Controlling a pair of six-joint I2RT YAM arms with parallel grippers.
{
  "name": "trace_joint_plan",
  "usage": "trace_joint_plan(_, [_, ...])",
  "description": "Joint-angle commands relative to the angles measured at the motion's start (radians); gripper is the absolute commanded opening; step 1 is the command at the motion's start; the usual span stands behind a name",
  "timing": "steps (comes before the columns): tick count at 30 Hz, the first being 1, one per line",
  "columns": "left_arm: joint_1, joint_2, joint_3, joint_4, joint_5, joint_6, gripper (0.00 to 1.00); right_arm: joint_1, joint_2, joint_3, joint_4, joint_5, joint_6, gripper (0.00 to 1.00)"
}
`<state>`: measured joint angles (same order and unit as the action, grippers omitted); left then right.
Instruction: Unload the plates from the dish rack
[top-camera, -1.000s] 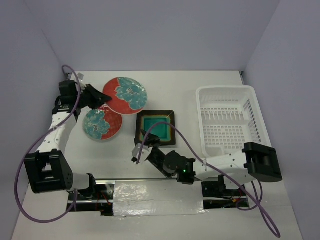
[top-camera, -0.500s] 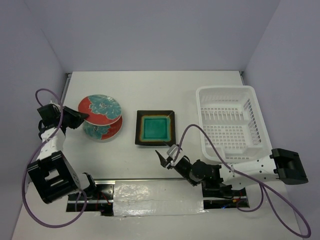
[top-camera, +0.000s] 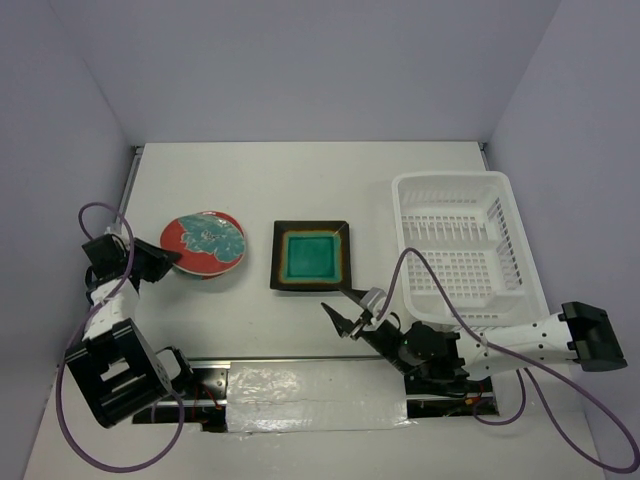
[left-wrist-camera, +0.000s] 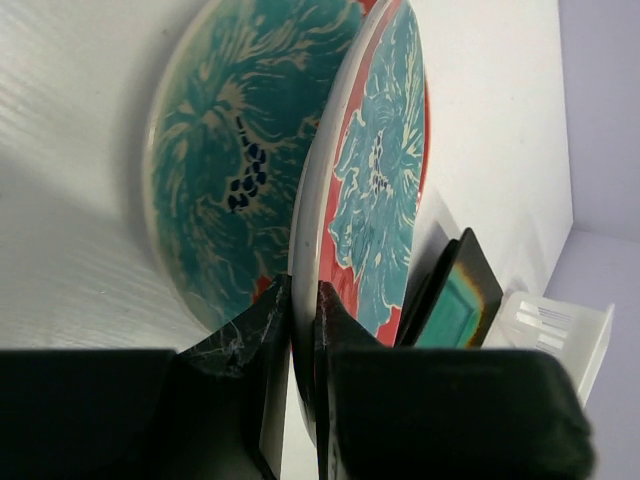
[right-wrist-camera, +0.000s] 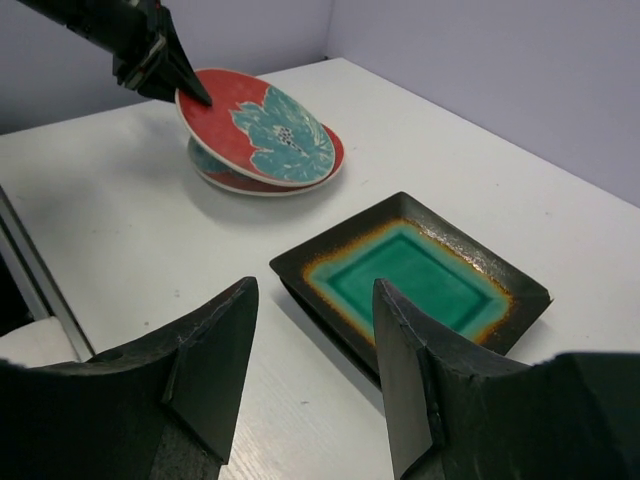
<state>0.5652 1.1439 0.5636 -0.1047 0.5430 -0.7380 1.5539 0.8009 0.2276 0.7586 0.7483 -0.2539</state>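
Observation:
My left gripper (top-camera: 168, 261) (left-wrist-camera: 303, 292) is shut on the left rim of a round red-rimmed floral plate (top-camera: 207, 241) (left-wrist-camera: 383, 170). That plate is tilted over a second round plate (left-wrist-camera: 205, 160) (right-wrist-camera: 215, 172) lying on the table. A square black-rimmed teal plate (top-camera: 311, 256) (right-wrist-camera: 420, 270) lies flat at the centre. My right gripper (top-camera: 344, 319) (right-wrist-camera: 315, 288) hovers open, just near of the square plate, with nothing between its fingers. The white dish rack (top-camera: 505, 225) stands at the right, and no plate shows inside it.
The right arm's cable (top-camera: 400, 275) loops over the rack's near-left corner. A wall (top-camera: 300, 70) closes the back of the table, and a metal rail (top-camera: 290, 360) runs along the near edge between the arm bases.
My left gripper carried the round plate nearer and left, down onto the other round plate. My right arm drew back from the square plate toward the near edge.

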Motion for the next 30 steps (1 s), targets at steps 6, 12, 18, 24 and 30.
trace_joint_plan(6, [0.021, -0.007, -0.022, 0.171, 0.087, -0.015, 0.00, 0.015, -0.095, -0.039, 0.039, -0.010, 0.035, 0.57])
trace_joint_plan(12, [0.027, -0.016, -0.008, 0.112, 0.045, 0.032, 0.00, 0.017, -0.101, -0.037, 0.041, -0.017, 0.035, 0.57])
trace_joint_plan(18, [0.027, 0.010, -0.010, 0.106, 0.037, 0.037, 0.02, 0.017, -0.127, -0.062, 0.034, 0.013, 0.044, 0.57])
trace_joint_plan(24, [0.027, 0.025, -0.011, 0.073, 0.022, 0.048, 0.28, 0.017, -0.173, -0.068, 0.021, 0.010, 0.048, 0.57])
trace_joint_plan(30, [0.027, 0.030, -0.005, 0.046, -0.014, 0.054, 0.54, 0.017, -0.195, -0.071, 0.008, 0.014, 0.056, 0.57])
